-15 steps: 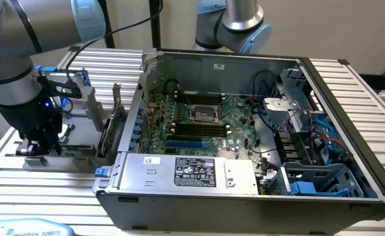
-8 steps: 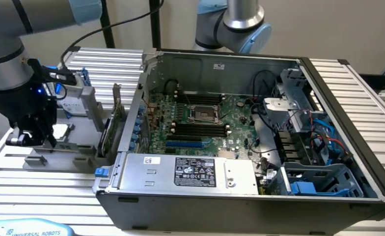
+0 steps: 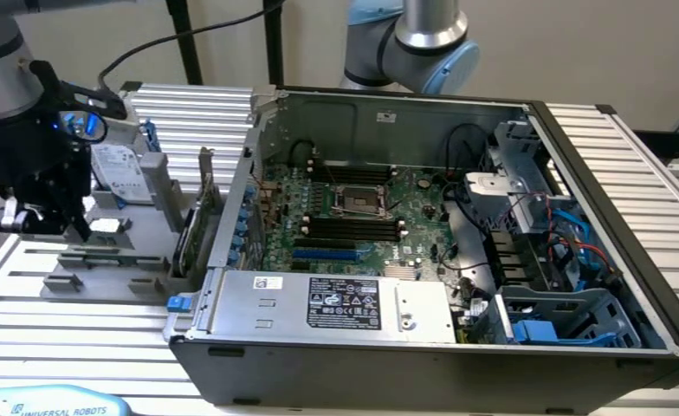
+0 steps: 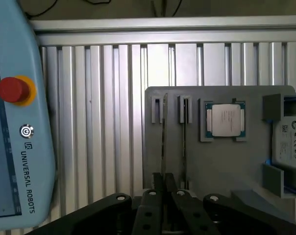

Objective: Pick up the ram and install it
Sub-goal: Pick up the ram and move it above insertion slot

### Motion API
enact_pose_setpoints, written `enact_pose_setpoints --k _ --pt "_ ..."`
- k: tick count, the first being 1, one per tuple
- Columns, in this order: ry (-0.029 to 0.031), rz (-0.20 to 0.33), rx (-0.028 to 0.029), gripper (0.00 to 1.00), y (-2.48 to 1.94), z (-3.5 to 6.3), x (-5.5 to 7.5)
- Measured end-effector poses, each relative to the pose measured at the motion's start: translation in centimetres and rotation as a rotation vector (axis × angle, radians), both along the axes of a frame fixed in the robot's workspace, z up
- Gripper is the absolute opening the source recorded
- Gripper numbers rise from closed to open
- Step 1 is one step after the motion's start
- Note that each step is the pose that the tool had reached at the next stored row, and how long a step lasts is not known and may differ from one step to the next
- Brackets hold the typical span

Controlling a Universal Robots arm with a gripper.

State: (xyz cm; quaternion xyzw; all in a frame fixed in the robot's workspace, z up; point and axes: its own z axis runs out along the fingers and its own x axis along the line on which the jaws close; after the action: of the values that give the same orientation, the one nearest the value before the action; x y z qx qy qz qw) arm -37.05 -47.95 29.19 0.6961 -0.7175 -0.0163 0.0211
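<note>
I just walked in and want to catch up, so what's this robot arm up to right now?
The arm's gripper is above the gray parts holder beside the open computer case, closed on one ram stick lifted out of its slot there. A second stick and the processor chip sit in the holder. The motherboard's black memory slots appear empty.

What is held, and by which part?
The ram, lifted clear of its holder; the fingers pinch its flat faces at the upper edge.
</note>
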Motion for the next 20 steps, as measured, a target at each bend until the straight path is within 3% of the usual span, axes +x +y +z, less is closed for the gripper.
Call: enact_pose_setpoints --k 7,20 --pt "-0.0001 0.0 0.0 0.14 0.23 2.89 0.8" --pt "-0.0002 0.0 0.0001 0.14 0.69 6.09 4.4"
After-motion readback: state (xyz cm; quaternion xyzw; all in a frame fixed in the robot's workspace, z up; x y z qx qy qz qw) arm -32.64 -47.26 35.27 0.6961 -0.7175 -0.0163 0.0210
